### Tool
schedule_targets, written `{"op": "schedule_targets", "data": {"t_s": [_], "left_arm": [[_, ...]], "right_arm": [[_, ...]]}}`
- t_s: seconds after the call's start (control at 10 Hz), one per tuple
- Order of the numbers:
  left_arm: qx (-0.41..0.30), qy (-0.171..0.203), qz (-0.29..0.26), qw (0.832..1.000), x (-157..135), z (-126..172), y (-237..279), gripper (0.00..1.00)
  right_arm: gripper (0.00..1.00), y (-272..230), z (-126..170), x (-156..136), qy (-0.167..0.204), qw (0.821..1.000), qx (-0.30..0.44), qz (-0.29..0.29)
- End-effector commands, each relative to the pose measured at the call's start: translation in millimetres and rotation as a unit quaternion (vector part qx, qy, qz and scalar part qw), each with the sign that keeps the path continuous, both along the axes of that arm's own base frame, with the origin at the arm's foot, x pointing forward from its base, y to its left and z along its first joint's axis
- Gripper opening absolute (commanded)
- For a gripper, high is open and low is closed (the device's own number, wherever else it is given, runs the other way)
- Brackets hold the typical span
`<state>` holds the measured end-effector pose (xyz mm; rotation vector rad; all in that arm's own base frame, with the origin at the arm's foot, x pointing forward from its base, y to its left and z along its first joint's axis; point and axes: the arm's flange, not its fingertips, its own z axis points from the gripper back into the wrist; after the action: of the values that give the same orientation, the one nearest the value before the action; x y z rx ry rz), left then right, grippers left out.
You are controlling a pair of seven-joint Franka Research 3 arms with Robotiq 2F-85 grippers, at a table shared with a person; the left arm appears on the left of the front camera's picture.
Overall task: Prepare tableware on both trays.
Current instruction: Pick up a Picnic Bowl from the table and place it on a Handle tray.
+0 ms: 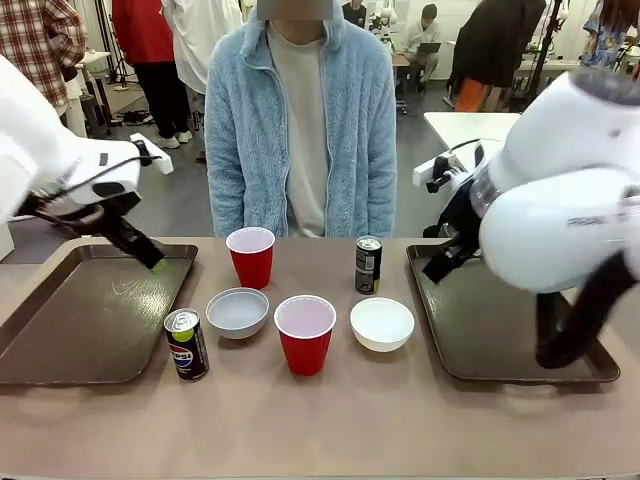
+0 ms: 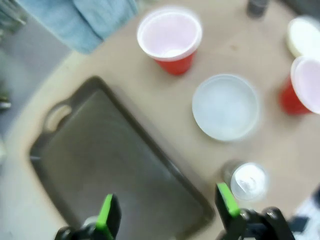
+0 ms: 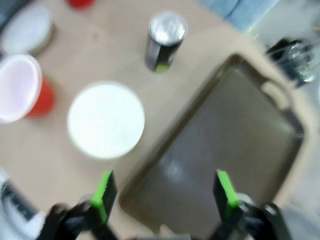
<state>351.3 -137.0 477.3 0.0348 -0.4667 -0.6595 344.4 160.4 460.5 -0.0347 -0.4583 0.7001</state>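
All tableware stands on the table point(image 1: 330, 420) between the left tray point(image 1: 90, 310) and the right tray point(image 1: 500, 320); both trays are bare. Around the near cup point(image 1: 304, 333):

- grey bowl point(image 1: 238, 312) at 10 o'clock
- far cup point(image 1: 250, 255) at 11
- dark can point(image 1: 368, 265) at 1
- white bowl point(image 1: 382, 323) at 3
- Pepsi can point(image 1: 187, 345) at 9

The left gripper point(image 2: 166, 206) hovers over its tray's inner rim, and the right gripper point(image 3: 164, 192) likewise. The jaws of both are apart and empty, probably so that each can take the nearest set.

Glossy plastic trays point(image 1: 95, 320), seemingly metal cans point(image 1: 187, 345)
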Motion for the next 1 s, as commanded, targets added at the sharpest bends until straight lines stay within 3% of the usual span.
{"op": "schedule_targets", "data": {"t_s": [0.0,0.1,0.2,0.3,0.4,0.5,0.6,0.7,0.8,0.9], "left_arm": [[0.0,0.092,-0.044,0.995,-60.0,7.7,8.0,1.0],[-0.007,0.124,-0.053,0.991,-91.3,-2.9,9.2,1.0],[-0.022,0.122,-0.047,0.991,-107.3,-13.3,10.7,1.0],[-0.011,0.099,-0.027,0.995,-110.7,-20.2,10.9,1.0],[-0.003,0.117,-0.045,0.992,-68.8,22.2,-7.9,1.0],[-0.003,0.117,-0.045,0.992,-68.8,22.2,-7.9,1.0],[-0.003,0.117,-0.045,0.992,-68.8,22.2,-7.9,1.0],[-0.005,0.123,-0.044,0.991,-76.5,26.1,-8.6,1.0],[-0.08,0.163,-0.076,0.98,-73.3,29.5,8.1,1.0],[-0.173,0.179,-0.11,0.962,-69.3,42.5,34.2,1.0]], "right_arm": [[1.0,-4.9,23.7,-76.6,0.071,0.996,-0.051,-0.01],[1.0,1.7,22.7,-122.7,0.093,0.992,-0.08,-0.002],[1.0,2.8,13.7,-146.4,0.094,0.992,-0.087,-0.008],[1.0,0.5,-0.7,-143.9,0.088,0.991,-0.104,-0.012],[1.0,7.1,38.7,-97.1,0.084,0.993,-0.082,-0.009],[1.0,7.1,38.7,-97.1,0.084,0.993,-0.082,-0.009],[1.0,13.8,44.5,-125.4,0.09,0.99,-0.103,-0.01],[1.0,-5.3,30.7,-101.5,0.1,0.994,-0.025,-0.027],[1.0,-27.8,29.0,-94.9,0.129,0.989,0.057,-0.051],[1.0,-62.6,36.0,-95.5,0.146,0.973,0.163,-0.072]]}}
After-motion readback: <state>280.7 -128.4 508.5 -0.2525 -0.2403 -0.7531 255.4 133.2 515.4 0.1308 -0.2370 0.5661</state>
